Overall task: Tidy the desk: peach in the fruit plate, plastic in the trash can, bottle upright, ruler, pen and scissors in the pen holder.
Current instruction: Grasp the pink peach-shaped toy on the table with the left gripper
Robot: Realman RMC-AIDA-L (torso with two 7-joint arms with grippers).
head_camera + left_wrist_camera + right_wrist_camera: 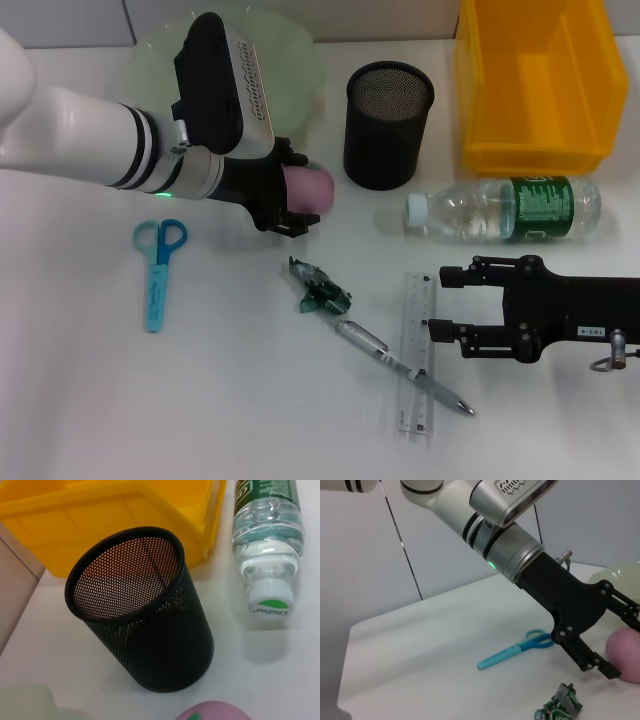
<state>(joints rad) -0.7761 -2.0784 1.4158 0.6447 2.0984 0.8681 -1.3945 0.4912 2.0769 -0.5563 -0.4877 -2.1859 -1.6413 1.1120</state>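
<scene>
1. Blue scissors point(158, 268) lie flat on the white table point(200, 400), far left.
2. The left gripper point(300, 195) has its jaws open around a pink peach point(310, 187), just in front of the pale green fruit plate point(300, 60).
3. A crumpled green plastic wrapper point(319, 289) sits below it, near a silver pen point(400, 366) that lies across a clear ruler point(417, 355).
4. The black mesh pen holder point(388, 125) stands upright.
5. A water bottle point(510, 208) lies on its side before the yellow bin point(535, 80).
6. The right gripper point(440, 300) hovers beside the ruler, jaws wide.
</scene>
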